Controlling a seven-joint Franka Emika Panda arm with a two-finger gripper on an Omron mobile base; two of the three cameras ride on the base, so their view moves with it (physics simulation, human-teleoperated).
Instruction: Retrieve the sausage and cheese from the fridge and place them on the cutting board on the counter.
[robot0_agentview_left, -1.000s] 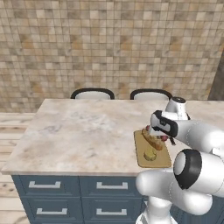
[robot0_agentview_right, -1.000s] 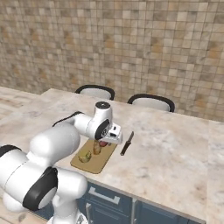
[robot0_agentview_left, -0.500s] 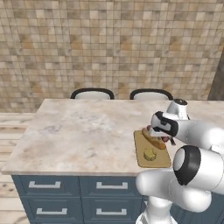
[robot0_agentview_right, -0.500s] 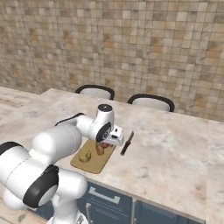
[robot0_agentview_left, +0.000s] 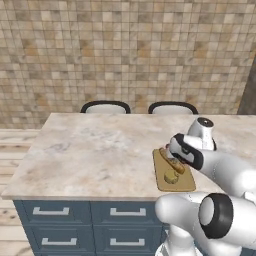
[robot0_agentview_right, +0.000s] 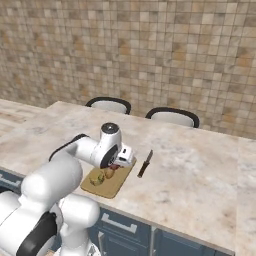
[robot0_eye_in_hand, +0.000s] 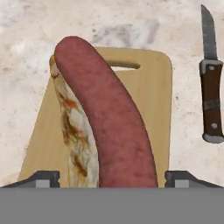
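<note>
The white robot arm's two-finger gripper (robot0_eye_in_hand: 112, 177) is hanging low over the small light-brown wooden cutting board (robot0_eye_in_hand: 153, 87), its jaws standing wide apart with one dark tip showing on either side of the smooth reddish-brown sausage link (robot0_eye_in_hand: 109, 118) and neither tip touching it. The sausage is lying lengthwise on the board, running away from the hand toward the board's slotted handle end, with a pale, streaked wrapper-like strip (robot0_eye_in_hand: 76, 140) lying against its left side in the hand view. A dark-handled knife (robot0_eye_in_hand: 211, 87) is lying on the pale beige mottled stone surface (robot0_agentview_left: 100, 150) just beside the board, apart from it. In the left base view the small pale yellow lump of cheese (robot0_agentview_left: 171, 176) is sitting on the board's nearer half, close to the sausage (robot0_agentview_left: 176, 164). The board is resting near the front edge of the island, above navy blue drawers (robot0_agentview_left: 55, 212) with silver handles. Two dark-rimmed chair backs (robot0_agentview_right: 107, 104) are standing behind the far edge, before a tan tiled wall (robot0_agentview_right: 150, 45)
</note>
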